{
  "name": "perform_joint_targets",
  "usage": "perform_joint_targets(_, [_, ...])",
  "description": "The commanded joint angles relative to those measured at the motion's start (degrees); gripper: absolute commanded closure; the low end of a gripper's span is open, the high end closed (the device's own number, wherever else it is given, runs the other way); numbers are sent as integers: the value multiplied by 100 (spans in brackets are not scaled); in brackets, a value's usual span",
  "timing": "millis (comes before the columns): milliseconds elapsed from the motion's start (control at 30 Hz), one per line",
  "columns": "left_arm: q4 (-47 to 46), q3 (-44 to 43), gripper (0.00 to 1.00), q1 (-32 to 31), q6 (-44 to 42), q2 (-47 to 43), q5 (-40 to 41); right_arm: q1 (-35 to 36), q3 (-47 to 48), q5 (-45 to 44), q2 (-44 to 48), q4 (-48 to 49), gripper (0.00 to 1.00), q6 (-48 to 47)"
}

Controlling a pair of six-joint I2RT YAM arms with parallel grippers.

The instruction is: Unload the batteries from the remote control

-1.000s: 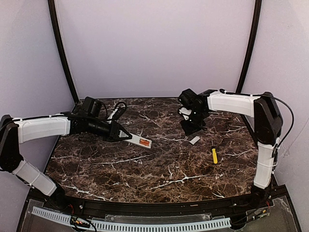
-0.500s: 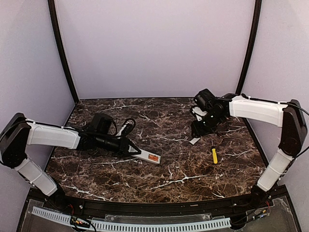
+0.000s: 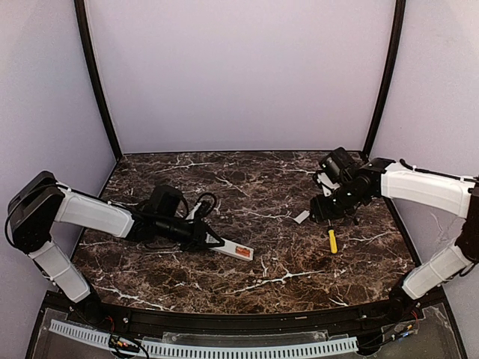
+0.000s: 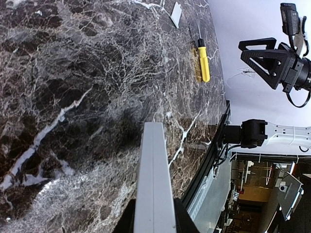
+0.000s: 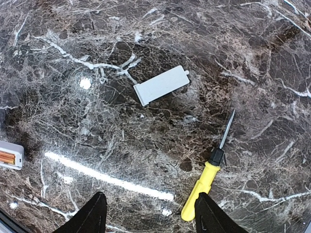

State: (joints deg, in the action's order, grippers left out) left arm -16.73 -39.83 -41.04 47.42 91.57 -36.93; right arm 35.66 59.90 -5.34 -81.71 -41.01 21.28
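Across the marble table (image 3: 284, 265), the left gripper (image 3: 208, 240) has drawn the remote (image 3: 229, 249) toward 6 o'clock, clamped on its near end with the bay facing up. The right gripper (image 5: 150, 214), fingers wide and empty, has swung out to 3 o'clock over the screwdriver (image 3: 332, 240) and cover (image 3: 301, 217). The batteries (image 3: 242, 253) show orange in the bay, so nothing is unloaded yet.

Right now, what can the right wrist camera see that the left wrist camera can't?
Only the right wrist camera shows the orange batteries sitting in the end of the remote. Only the left wrist camera shows the remote's long plain side and the room past the table edge. Both show the yellow screwdriver, the grey cover piece, the marble table and the right fingers, spread open.
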Motion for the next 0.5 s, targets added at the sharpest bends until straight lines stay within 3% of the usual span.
perform_joint_targets(0, [-360,139,96,-67,100,205,-53,-42,-226,-152,297,186,36,190])
perform_joint_targets(167, [-299,148,87,-71,-19,289,-3,-81,-379,-208,528,219,30,236])
perform_joint_targets(467, [739,-97,58,-71,-759,270,442,-206,-547,-233,776,216,20,254])
